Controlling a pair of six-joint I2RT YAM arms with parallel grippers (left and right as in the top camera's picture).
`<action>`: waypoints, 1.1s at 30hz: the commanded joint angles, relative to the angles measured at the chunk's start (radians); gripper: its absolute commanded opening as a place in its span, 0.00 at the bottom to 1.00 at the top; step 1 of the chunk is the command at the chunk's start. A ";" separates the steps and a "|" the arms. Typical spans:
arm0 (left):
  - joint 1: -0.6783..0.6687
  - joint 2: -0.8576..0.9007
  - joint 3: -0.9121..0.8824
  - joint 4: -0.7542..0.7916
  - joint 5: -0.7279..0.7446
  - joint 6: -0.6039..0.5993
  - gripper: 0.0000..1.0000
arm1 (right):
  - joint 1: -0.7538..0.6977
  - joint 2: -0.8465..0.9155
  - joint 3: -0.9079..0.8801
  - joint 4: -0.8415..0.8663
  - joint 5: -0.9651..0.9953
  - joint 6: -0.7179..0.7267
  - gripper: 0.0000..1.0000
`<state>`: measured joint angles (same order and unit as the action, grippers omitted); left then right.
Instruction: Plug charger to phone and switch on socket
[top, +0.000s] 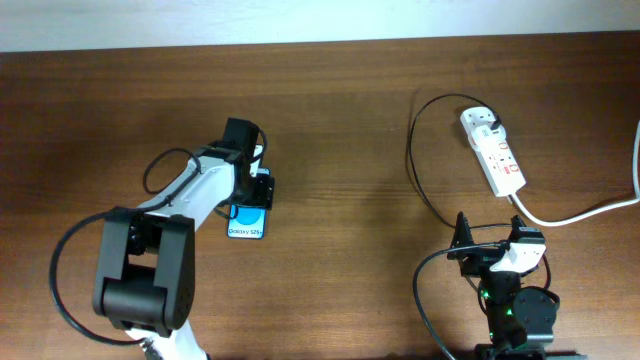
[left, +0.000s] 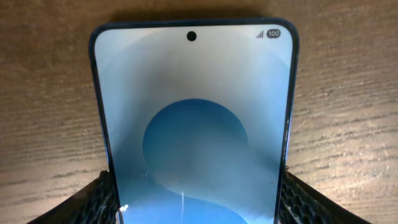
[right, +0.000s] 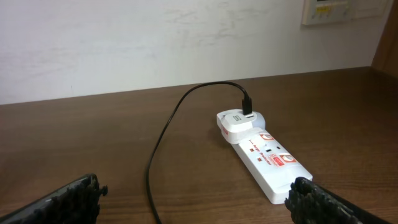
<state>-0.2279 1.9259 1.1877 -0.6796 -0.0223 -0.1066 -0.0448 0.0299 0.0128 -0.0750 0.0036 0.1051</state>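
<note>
The phone (top: 247, 224) lies flat on the wooden table with its blue screen lit; it fills the left wrist view (left: 193, 93). My left gripper (top: 256, 198) sits over its middle, and both fingers press on the phone's side edges (left: 195, 186). The socket (top: 494, 152) lies at the right rear and also shows in the right wrist view (right: 268, 159). The charger (top: 411, 160) is plugged into a white adapter (right: 239, 121) on it. Its cable (right: 152, 168) loops left and runs toward my right arm, where the tip is hidden. My right gripper (top: 490, 246) is open and empty in front of the socket (right: 199, 199).
The socket's thick white cord (top: 585, 211) runs off the table's right edge. A white wall stands behind the table's far edge (right: 186, 37). My left arm's black cable (top: 160, 165) arcs beside that arm.
</note>
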 joint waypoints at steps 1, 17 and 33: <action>-0.002 0.075 0.012 -0.072 0.113 -0.013 0.34 | 0.005 -0.001 -0.007 -0.005 0.009 0.000 0.98; -0.002 0.050 0.562 -0.602 0.220 -0.014 0.24 | 0.005 -0.001 -0.007 -0.005 0.009 0.000 0.98; -0.002 -0.384 0.603 -0.811 0.244 -0.344 0.21 | 0.005 -0.001 -0.007 -0.005 0.009 0.000 0.98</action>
<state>-0.2291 1.5784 1.7657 -1.4807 0.2039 -0.3515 -0.0448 0.0299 0.0128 -0.0753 0.0036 0.1047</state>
